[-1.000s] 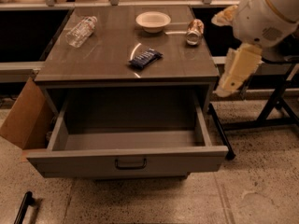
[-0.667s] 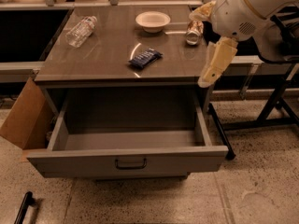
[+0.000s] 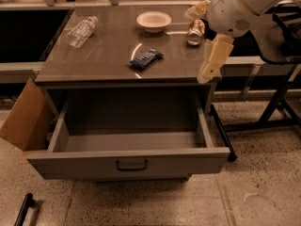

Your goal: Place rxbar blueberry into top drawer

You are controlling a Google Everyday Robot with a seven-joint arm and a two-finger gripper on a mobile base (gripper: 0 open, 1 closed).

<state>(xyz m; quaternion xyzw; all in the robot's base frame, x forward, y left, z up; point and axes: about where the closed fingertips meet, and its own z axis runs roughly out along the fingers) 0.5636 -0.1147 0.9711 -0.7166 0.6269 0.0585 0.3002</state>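
So the rxbar blueberry (image 3: pixel 146 59) is just lying flat on the tabletop (image 3: pixel 108 55), turned at a bit of an angle. The tool (image 3: pixel 207 74) is off to the right of the bar, well apart from it, hanging tip-down. It isn't touching the bar, and it's fully open.

Going by the bar: white bowl (image 3: pixel 154 20) sits behind it, a dented can (image 3: pixel 194 32) behind and to its right, and a water bottle (image 3: pixel 82 31) lies on its side behind and to its left. The top drawer (image 3: pixel 131 161) is pulled open below and in front of the bar, with its dark handle (image 3: pixel 131 165) facing the camera.
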